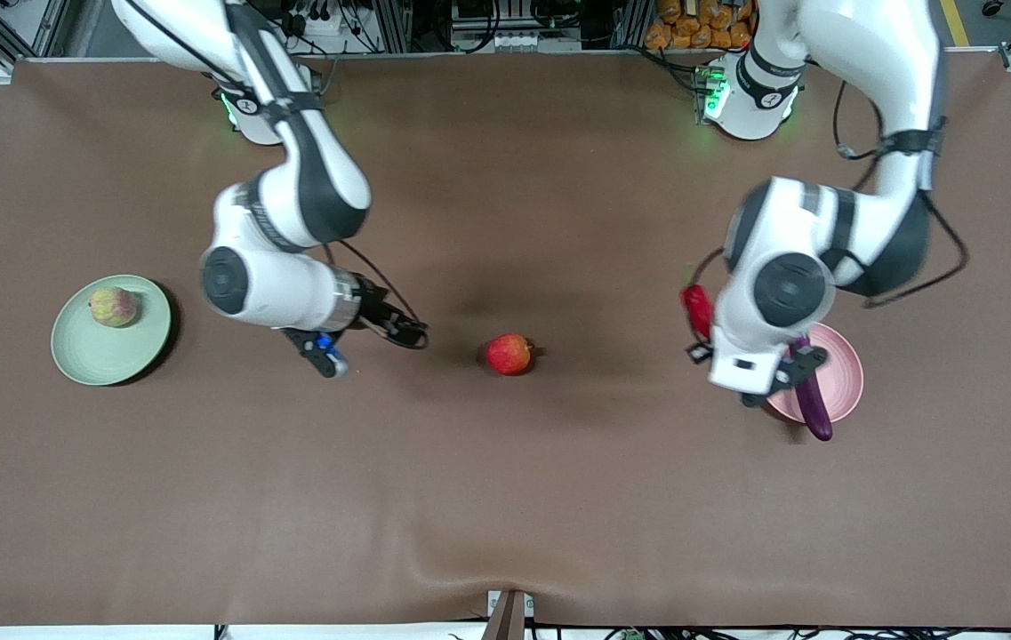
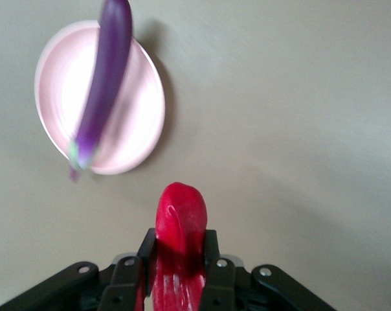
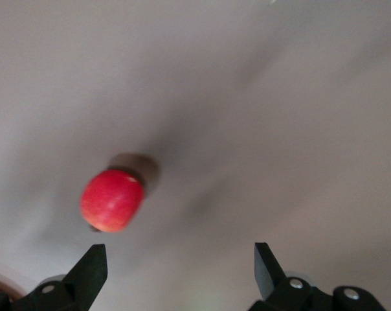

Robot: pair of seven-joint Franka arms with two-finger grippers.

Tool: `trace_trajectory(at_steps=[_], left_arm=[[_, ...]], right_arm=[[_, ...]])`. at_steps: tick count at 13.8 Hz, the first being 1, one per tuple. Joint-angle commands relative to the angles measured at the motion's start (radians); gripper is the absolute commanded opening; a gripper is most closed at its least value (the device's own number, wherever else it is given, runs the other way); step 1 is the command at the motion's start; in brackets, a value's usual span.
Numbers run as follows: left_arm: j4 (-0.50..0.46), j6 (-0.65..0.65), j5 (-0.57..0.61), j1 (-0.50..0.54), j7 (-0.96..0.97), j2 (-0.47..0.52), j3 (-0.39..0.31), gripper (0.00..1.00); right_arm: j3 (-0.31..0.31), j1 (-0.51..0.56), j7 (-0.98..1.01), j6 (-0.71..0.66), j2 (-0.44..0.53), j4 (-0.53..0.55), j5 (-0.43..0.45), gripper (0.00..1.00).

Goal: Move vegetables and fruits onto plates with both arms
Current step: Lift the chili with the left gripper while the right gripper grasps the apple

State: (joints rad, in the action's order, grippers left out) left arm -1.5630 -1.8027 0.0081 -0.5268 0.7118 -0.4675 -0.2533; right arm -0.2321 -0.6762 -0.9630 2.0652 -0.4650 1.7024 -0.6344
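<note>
The left hand [image 2: 179,251] is clenched on a red chili [image 1: 697,308], held over the bench [image 1: 505,516] at ten o'clock of the pink plate [image 1: 847,378], stem toward twelve. The eggplant [image 1: 814,404] lies on that plate, long axis near twelve-to-six, one end past the nearer rim. The right hand [image 1: 368,347] hangs released over bare bench at nine o'clock of the red fruit [image 1: 509,354]. The yellow-green fruit [image 1: 113,306] sits on the green plate [image 1: 105,360].
</note>
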Motion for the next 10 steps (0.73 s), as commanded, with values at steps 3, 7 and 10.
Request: trace_trajectory(at_steps=[3,7,10], left_arm=[[-0.04,-0.018,0.093,0.143,-0.318,0.001,0.017,0.0],[-0.065,-0.096,0.093,0.192,-0.526,-0.062,0.019,0.0],[-0.057,-0.141,0.084,0.186,-0.526,-0.123,0.019,0.0]], right_arm=[[0.059,-0.014,-0.259,0.05,-0.188,-0.225,-0.034,1.0],[0.088,-0.037,-0.267,0.206,-0.243,-0.233,-0.036,1.0],[0.103,-0.074,-0.287,0.315,-0.294,-0.233,-0.034,1.0]])
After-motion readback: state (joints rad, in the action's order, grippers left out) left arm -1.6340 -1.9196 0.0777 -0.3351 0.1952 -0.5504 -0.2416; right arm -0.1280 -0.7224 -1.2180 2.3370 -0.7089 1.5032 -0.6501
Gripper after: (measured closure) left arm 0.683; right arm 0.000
